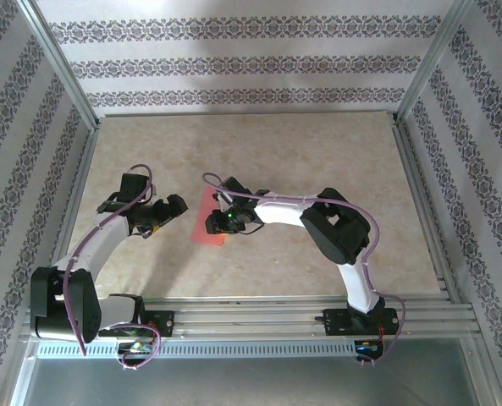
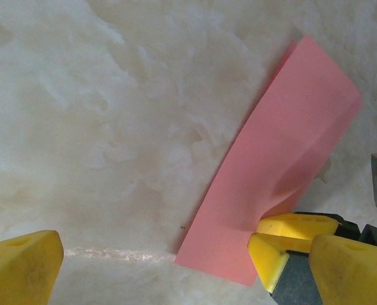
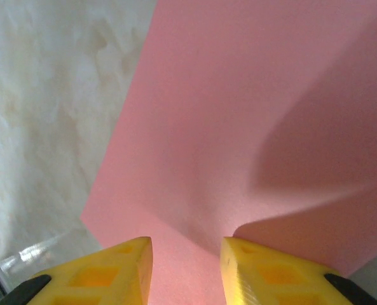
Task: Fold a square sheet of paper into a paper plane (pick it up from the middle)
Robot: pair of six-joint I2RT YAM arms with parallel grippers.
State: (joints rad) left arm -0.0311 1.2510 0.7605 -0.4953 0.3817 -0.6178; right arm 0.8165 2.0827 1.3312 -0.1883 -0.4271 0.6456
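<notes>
Fingers [image 2: 20,267] of the left gripper [image 1: 164,216], left of centre in the top view, stand wide apart with nothing held. Just to its right, the right gripper [image 1: 223,222] has narrowed onto the pink square sheet of paper [image 1: 205,222] and pinches up a buckled fold. Farther on, the sheet lies on the marbled table [image 1: 318,152].

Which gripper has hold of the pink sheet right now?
The right gripper: its yellow fingers pinch the puckered pink sheet. The left gripper hangs open beside it.

Marbled beige tabletop [image 1: 318,152], patterned wallpaper walls [image 1: 234,51]
</notes>
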